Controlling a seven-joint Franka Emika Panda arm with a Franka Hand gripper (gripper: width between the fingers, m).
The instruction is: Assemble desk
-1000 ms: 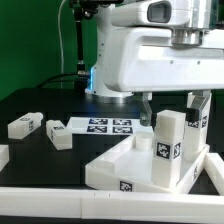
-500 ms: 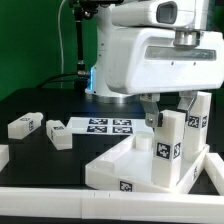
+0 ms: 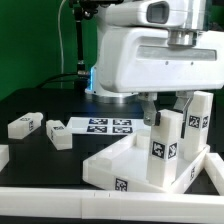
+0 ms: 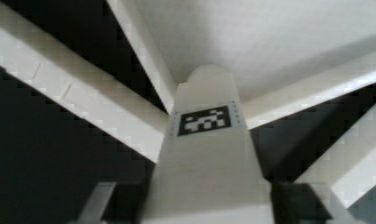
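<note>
The white desk tabletop (image 3: 110, 168) lies upside down at the exterior view's right, rim up. Two white square tagged legs stand upright in it. My gripper (image 3: 168, 110) comes down over the nearer leg (image 3: 166, 150), its fingers against the leg's two sides near the top; this leg leans slightly. The other leg (image 3: 198, 125) stands just behind it. In the wrist view the held leg (image 4: 206, 150) fills the space between my gripper (image 4: 203, 205) fingers (image 4: 123, 205), with the tabletop's (image 4: 256, 40) rim bars beyond it.
Two loose white legs (image 3: 24, 125) (image 3: 60, 135) lie on the black table at the exterior view's left, and a further white piece (image 3: 3, 155) shows at the left edge. The marker board (image 3: 105, 126) lies behind the tabletop. A white rail (image 3: 60, 205) runs along the front.
The fingers have closed in from wide open onto the nearer upright leg, and that leg now leans a little.
</note>
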